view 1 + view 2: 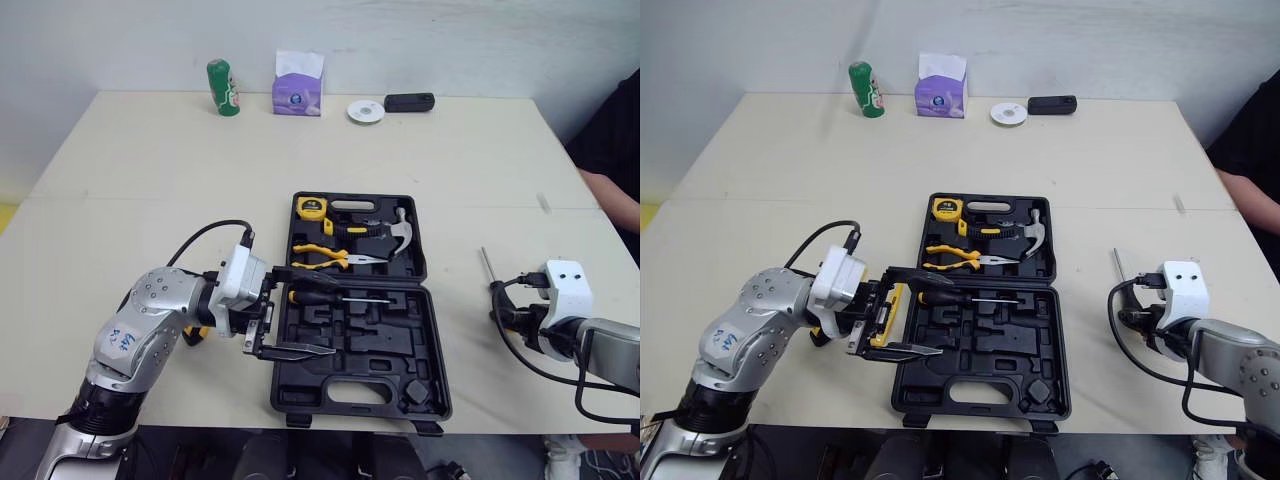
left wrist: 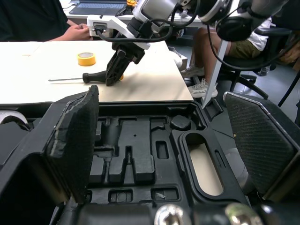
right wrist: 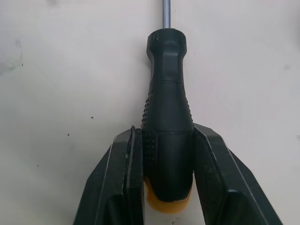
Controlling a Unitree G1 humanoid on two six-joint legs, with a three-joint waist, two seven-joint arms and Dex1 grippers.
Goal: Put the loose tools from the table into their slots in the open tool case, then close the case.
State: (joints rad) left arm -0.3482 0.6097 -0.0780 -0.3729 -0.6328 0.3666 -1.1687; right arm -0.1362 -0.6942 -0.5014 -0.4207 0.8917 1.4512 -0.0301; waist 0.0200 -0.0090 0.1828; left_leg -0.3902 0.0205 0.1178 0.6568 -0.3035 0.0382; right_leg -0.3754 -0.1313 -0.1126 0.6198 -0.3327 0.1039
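The loose screwdriver (image 3: 166,89) lay flat on the surface (image 1: 150,200) at 3 o'clock of the open tool case (image 1: 400,395), well apart from it, its shaft pointing toward 12 o'clock. The right pincer (image 3: 167,136) was clamped on its black handle near the orange butt, one finger on each side. The right arm (image 1: 600,350) reached in low from 4 o'clock, close to the near edge.

The left pincer (image 1: 318,312) hovered over the case's 9 o'clock rim, its fingers (image 1: 300,350) wide apart and empty, pointing toward 3 o'clock across the moulded tray. The left arm (image 1: 150,320) was bent, coming in from 7 o'clock.

A bare strip of surface lay between the case and the held screwdriver. In the lid sat a tape measure (image 1: 312,208), pliers (image 1: 320,255) and a hammer (image 1: 398,233). A second screwdriver (image 1: 335,298) lay in the tray beside the hinge.

Along the far edge at 12 o'clock stood a green can (image 1: 225,88) and a tissue pack (image 1: 298,88). A person's arm (image 1: 612,195) rested at the 2 o'clock edge.
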